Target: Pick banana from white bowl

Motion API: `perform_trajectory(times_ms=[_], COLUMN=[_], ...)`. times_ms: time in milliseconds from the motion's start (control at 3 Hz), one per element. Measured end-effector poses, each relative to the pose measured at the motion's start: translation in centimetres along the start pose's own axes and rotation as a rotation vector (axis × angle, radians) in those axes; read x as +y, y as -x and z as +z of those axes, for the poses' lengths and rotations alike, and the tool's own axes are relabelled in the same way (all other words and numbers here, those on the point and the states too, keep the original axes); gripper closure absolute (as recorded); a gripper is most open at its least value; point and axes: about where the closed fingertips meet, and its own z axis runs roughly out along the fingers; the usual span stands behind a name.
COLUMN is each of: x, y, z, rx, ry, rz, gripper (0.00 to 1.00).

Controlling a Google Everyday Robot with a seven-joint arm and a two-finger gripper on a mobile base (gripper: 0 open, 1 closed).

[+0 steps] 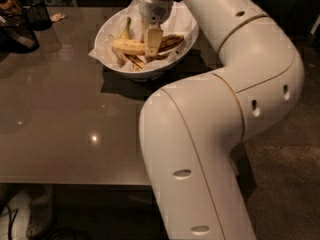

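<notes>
My hand (152, 46) is down inside the white bowl (125, 70), right on the banana (127, 46). The banana lies in the bowl, not yet lifted. Clenched or released? Can't tell. The lift remains.

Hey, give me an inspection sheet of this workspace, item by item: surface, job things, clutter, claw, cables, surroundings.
Surface: glossy brown table, with light glare on it.
Job's things: banana lies in the paper-lined white bowl on the table's far side, among smaller bananas and brown-striped pieces.
Clutter: black mesh cup and a dark object at the far left corner.
Claw: claw is down in the bowl, right at the banana; its grip cannot be told.
Cables: a thin black one under the table, on the left.
Surroundings: speckled floor on the right; a shoe under the table.
</notes>
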Motion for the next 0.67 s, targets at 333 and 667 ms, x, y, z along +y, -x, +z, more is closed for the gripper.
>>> perform_trajectory(times_ms=[333,667], x=[1.2,3.6], y=[-0.9,-0.9], z=[-3.4,-6.6], rx=[-0.064,-0.095], ry=[-0.102,-0.186], rz=[0.055,0.08], gripper=[1.0,1.0])
